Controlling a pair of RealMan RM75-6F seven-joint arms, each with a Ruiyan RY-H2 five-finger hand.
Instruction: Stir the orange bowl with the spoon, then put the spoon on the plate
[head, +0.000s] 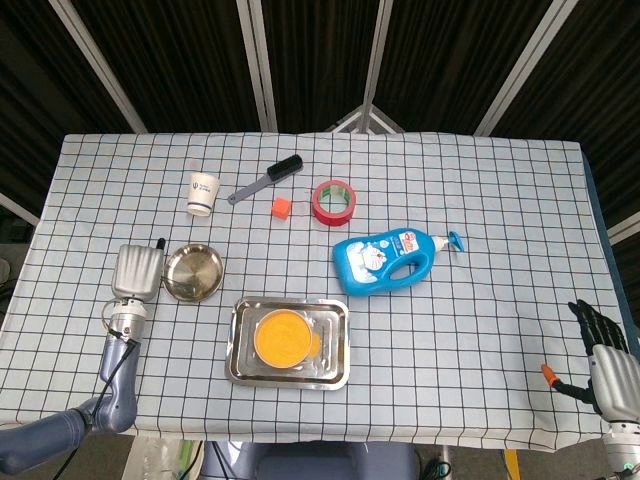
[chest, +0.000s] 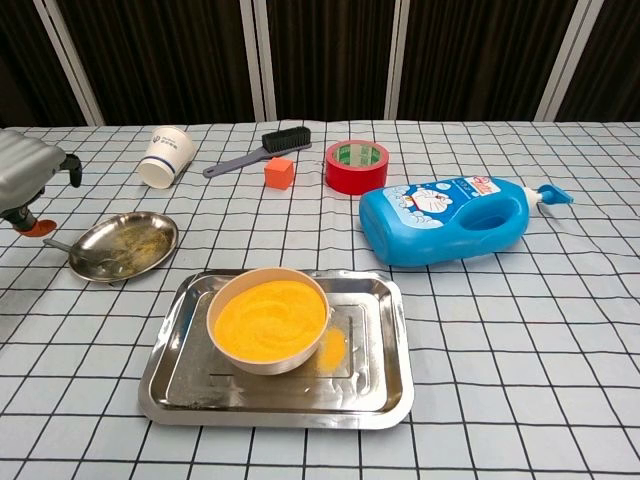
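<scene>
The orange bowl (head: 284, 337) (chest: 268, 318) of orange mush stands in a steel tray (head: 243, 370) (chest: 385, 390) near the table's front. To its left is a small round steel plate (head: 206, 262) (chest: 160, 227). The spoon (chest: 78, 256) lies on that plate, its handle sticking out over the left rim. My left hand (head: 135, 272) (chest: 25, 178) hovers just left of the plate, holding nothing and clear of the spoon. My right hand (head: 605, 358) hangs off the table's front right corner with its fingers spread and empty.
At the back lie a paper cup (head: 203, 192), a black brush (head: 268, 178), an orange cube (head: 281, 207) and a red tape roll (head: 333, 201). A blue detergent bottle (head: 392, 259) lies on its side right of the tray.
</scene>
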